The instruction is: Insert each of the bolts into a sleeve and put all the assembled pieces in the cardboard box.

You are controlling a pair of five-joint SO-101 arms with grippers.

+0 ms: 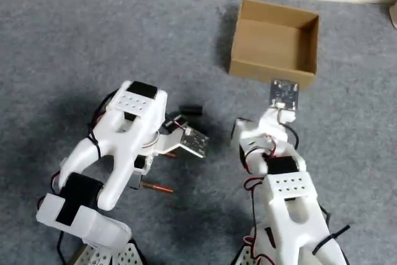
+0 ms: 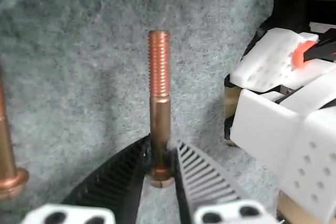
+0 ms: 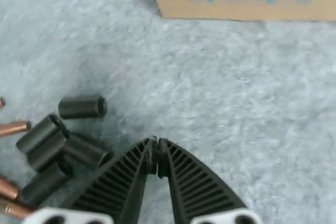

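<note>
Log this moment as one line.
left gripper: shut on bolt | right gripper: shut, empty | sleeves: loose on carpet | cardboard box: open, beyond right gripper

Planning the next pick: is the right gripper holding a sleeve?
No, the right gripper is shut with nothing between its fingers; the sleeves lie loose on the carpet beside it.

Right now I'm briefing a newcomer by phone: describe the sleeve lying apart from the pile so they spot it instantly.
Find the cardboard box on the grey carpet. A little way off its near left corner a short black sleeve lies on its side, alone; the other sleeves are heaped together, touching, beside copper bolts.
</note>
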